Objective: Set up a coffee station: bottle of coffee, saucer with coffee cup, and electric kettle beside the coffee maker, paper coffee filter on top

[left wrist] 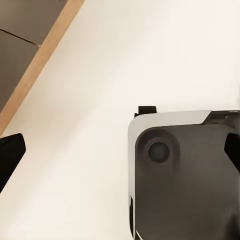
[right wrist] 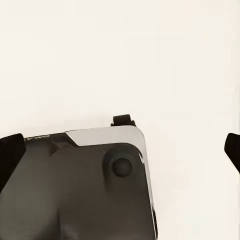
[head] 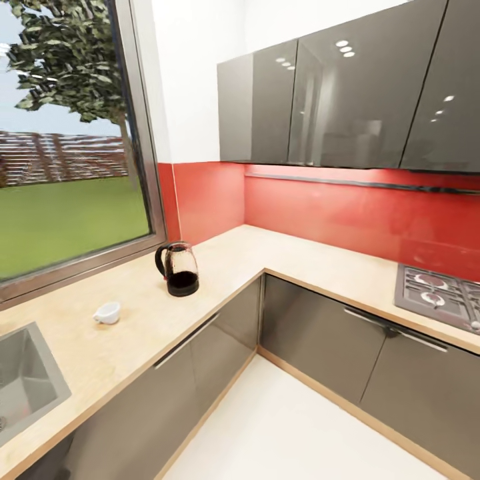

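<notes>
While head camera is looking over corner of kitchen countertop (head: 220, 257), electric kettle (head: 179, 268) is standing upright near window (head: 67, 167), handle turned toward the glass. Coffee cup (head: 107, 312) is standing upright on worktop, apart from kettle, between kettle and sink (head: 27, 380). Hob (head: 437, 293) is sitting on right-hand run. Wrist cameras are looking down at pale floor (left wrist: 125, 60) and robot base (right wrist: 80, 190). Left gripper (left wrist: 120, 150) and right gripper (right wrist: 120, 152) are both showing dark fingertips at frame edges, jaws spread wide, gripping nothing.
</notes>
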Robot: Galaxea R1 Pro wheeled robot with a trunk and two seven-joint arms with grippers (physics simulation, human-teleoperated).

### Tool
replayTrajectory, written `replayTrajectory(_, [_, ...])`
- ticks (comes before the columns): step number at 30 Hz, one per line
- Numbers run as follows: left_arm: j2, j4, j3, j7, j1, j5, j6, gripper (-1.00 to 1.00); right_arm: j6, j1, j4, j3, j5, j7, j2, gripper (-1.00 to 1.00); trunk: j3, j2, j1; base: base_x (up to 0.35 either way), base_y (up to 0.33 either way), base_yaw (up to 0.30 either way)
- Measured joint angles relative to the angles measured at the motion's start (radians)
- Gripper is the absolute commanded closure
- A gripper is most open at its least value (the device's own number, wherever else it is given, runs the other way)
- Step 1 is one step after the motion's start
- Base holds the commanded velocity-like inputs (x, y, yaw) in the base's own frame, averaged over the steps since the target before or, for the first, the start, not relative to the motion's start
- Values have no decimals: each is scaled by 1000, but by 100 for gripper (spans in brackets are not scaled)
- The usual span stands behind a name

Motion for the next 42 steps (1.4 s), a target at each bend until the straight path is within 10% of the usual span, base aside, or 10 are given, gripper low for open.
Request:
replayTrajectory(34, [1,-16,-2,0,-1,0,-12,-100,0,0,0,1,10,2,-2,-100,0,0,0,118,-162,82])
replayTrajectory(42, [-17,-113,3,-7,-7,3,-20,-100,-3,0,-2,54,141,1,1,-100,0,0,0,0,-1,159])
